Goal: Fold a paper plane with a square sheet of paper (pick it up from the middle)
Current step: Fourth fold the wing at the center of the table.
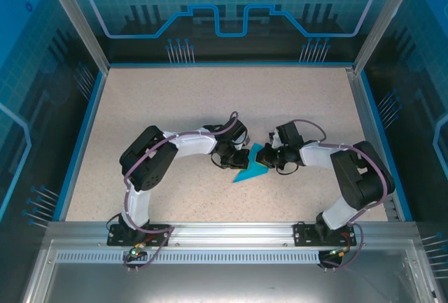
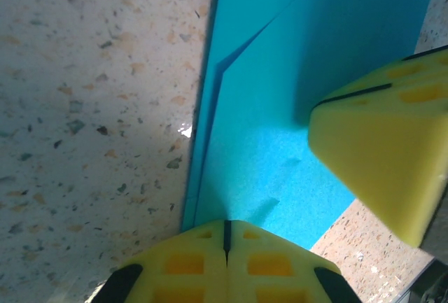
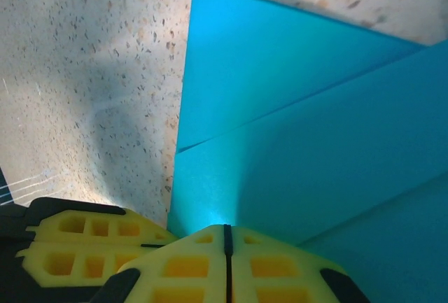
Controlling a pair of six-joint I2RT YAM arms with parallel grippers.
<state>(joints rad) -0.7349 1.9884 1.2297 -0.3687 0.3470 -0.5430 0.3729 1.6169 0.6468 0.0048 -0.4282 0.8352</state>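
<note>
Both claws closed at the paper plane [image 1: 250, 171], mid-table [image 1: 175, 100].
Left claw [image 2: 226, 227] and right claw [image 3: 226, 231]: pads pressed together, no paper seen between them, tips down on the flat, creased cyan paper between the arms.

Speckled beige table [image 1: 175, 100], folded cyan-blue paper plane [image 1: 250, 171] flat near its middle.

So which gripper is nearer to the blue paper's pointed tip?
Left. The left gripper rests on the blue paper just beyond its tip; the right gripper is at the paper's opposite side.
</note>
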